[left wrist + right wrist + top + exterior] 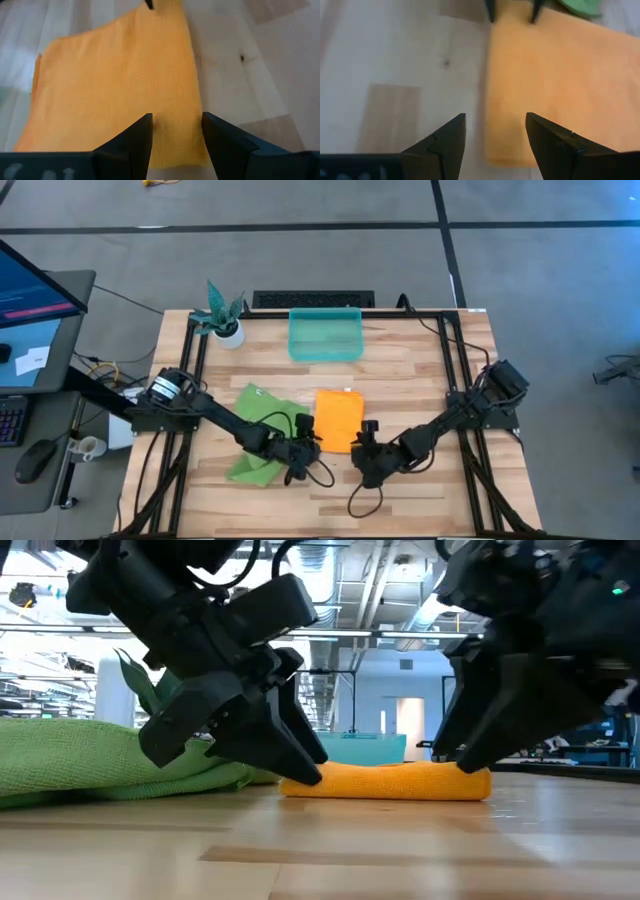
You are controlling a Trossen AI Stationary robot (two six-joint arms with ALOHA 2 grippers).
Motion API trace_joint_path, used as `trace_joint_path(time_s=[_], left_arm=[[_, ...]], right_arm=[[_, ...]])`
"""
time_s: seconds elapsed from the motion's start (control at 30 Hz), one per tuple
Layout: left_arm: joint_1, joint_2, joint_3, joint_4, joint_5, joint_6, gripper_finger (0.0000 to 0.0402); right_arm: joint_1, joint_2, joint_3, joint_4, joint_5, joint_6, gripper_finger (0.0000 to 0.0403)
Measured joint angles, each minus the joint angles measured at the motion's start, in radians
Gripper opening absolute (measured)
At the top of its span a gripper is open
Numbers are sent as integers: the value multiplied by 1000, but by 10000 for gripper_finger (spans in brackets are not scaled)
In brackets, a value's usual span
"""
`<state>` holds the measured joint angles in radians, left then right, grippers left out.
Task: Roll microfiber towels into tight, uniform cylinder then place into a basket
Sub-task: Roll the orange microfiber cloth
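The orange-yellow towel (338, 418) lies flat as a folded rectangle at the table's middle. The lime green towel (258, 408) lies crumpled to its left. The teal bin (325, 333) stands behind them. My left gripper (312, 448) is open, low at the orange towel's near left corner (175, 155). My right gripper (362, 442) is open, low at its near right corner (500, 155). The two grippers point toward each other. In the low view the left fingers (300, 765) and right fingers (465, 755) stand at the two ends of the towel (385, 780). My left gripper slants down from the table's left over the orange towel's near left corner, fingers spread; whether the fingertips (145, 125) touch the cloth I cannot tell. My right gripper slants down from the right, one finger (535, 125) over the cloth and one over the bare wood; whether it touches I cannot tell.
A small white pot with a teal plant (226, 326) stands at the back left. Bare wood lies along the table's near edge (330, 510) and to the right of the orange towel. Black frame rails run down both sides of the table.
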<state>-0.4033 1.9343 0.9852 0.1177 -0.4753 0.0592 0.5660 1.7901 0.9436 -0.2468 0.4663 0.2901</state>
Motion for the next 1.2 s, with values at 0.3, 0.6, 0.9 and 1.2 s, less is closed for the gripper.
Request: trace_joint_path(time_s=[0.3,0.6,0.9,1.2], left_arm=[[5,0,0,-57,40,-44,164],[20,-4,-5,-67,96,-98,164],[26,-5,-5,-82,112,-128,164],[27,-4,-5,-87,102,-128,150]], right_arm=[[-23,-1,-1,-14,-66,72,227],[-31,-1,-1,-15,-68,85,227],[-47,-1,-24,0,-61,89,227],[-52,-1,-38,24,-62,100,227]])
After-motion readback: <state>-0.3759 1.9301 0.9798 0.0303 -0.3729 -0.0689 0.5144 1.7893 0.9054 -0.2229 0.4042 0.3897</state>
